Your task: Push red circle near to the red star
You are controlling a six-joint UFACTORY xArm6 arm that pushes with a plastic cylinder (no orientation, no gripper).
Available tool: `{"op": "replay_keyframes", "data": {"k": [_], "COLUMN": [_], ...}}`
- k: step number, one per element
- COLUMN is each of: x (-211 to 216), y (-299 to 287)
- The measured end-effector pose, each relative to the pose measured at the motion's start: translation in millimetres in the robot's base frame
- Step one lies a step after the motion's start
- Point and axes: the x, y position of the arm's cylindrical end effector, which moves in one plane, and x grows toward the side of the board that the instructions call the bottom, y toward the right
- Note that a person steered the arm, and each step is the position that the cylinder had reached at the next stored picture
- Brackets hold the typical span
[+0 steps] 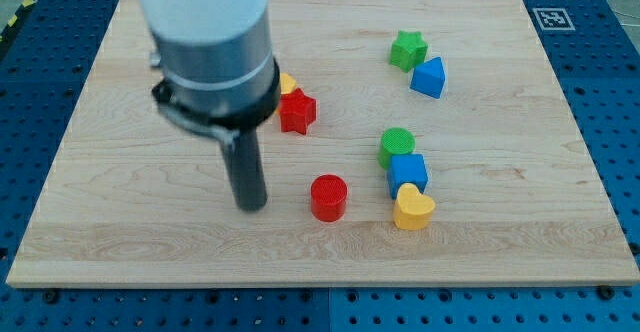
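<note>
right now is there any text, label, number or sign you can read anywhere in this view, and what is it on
No readable words, brands or numbers anywhere.
One sign only: a black-and-white square fiducial marker on the blue surface just outside the wooden board's corner at the view's top right; it carries a pattern, no letters.
The red circle, red star and the other blocks are unmarked, as is my tip.

Wooden board (150,242) carrying eight small blocks

Taking the red circle (328,197) as landmark: red star (297,111) and yellow block (287,82) up-left; green circle (397,145), blue cube (408,173), yellow heart (412,209) rightward; green star (407,50), blue triangle (429,78) upper right.
</note>
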Motion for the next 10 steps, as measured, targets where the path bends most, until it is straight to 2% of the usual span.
{"op": "replay_keyframes", "data": {"k": [1, 2, 3, 4, 5, 6, 7, 8, 9, 10], "x": [45.6, 50.3, 2.2, -14.9, -16.2, 10.6, -2.8, -38.7, -79.3, -97.9], "y": [73.3, 114.7, 117.8, 88.6, 90.5, 91.8, 72.9, 47.5, 47.5, 47.5]}}
